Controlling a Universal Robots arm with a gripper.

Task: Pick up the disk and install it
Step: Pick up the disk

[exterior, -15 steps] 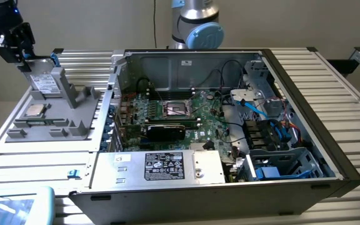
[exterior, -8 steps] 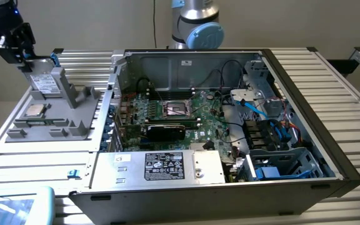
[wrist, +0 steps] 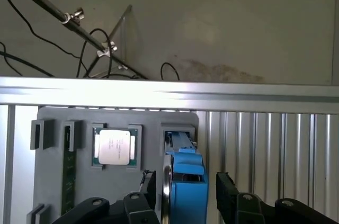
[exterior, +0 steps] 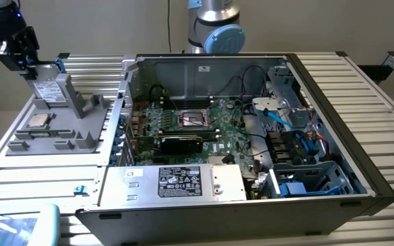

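Gripper (wrist: 188,197) is spread wide and holds nothing. Its fingers (wrist: 226,192) stand on either side of the disk (wrist: 185,179), with a slim gap showing on at least one side. The disk stands on edge in a slot of the grey holder (wrist: 50,192), blue carrier tab facing the wrist cam. The holder sits on the slatted alu table (exterior: 39,174), towards the exterior view's left, outside the PC case (exterior: 344,130). Close by on the holder there's 1 processor chip (wrist: 114,147) lying flat in its pocket and 1 green memory stick (wrist: 67,181) on edge in a narrow slot. A tall grey rib (exterior: 70,95) of the holder rises just beside the disk, tight to the fingers. Blue-framed drives: 2 in all, the one between my fingers and another (exterior: 293,188) in the drive cage (exterior: 323,177) at the case's near corner. The case lies open and holds the mobo (exterior: 235,138) with 1 CPU socket (exterior: 195,119), 1 PSU (exterior: 183,180) with a black label, and blue data cables (exterior: 279,117) looping above the cage.
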